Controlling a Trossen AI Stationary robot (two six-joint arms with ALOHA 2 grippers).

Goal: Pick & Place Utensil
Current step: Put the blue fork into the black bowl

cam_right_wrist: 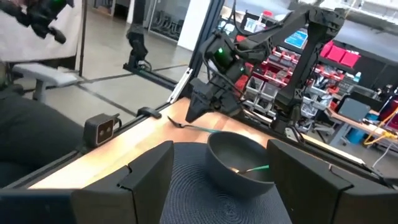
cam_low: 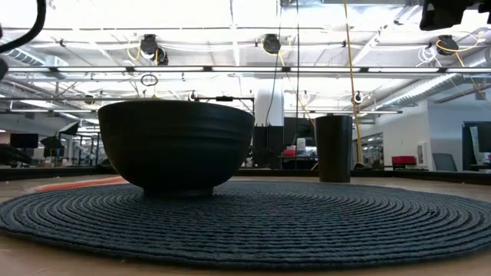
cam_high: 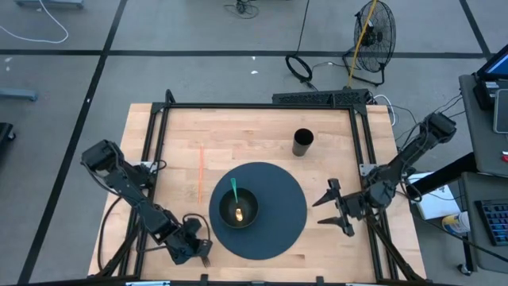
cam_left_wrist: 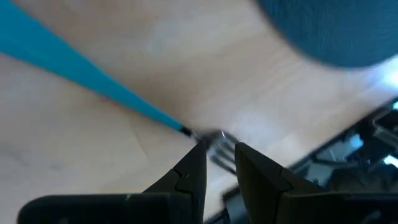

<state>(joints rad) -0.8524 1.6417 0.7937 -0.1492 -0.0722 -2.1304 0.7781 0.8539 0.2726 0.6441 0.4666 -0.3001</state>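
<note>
My left gripper (cam_high: 197, 248) is at the table's near left, beside the round dark mat (cam_high: 278, 230), and is part open over a fork (cam_left_wrist: 81, 65) with a teal handle and metal tines. The fork's tines (cam_high: 205, 256) stick out past the fingers. On the mat stands a black bowl (cam_high: 238, 208) holding a green-handled utensil (cam_high: 235, 191). My right gripper (cam_high: 337, 208) stands open at the mat's right edge, pointing level at the bowl (cam_right_wrist: 239, 158), with nothing between its fingers. My left gripper holds its two fingers apart over the fork near the neck (cam_left_wrist: 202, 140), where the teal handle meets the tines. The fingers slant down from the table's left. The handle (cam_right_wrist: 199, 128) runs back under my left arm; whether the tines touch the table, I cannot tell.
A black cup (cam_high: 302, 142) stands on the wood behind the mat. A thin orange stick (cam_high: 201, 171) lies on the table left of the mat. A black frame (cam_high: 254, 106) runs around the table's edges. Bare wood lies between the mat and the left rail.
</note>
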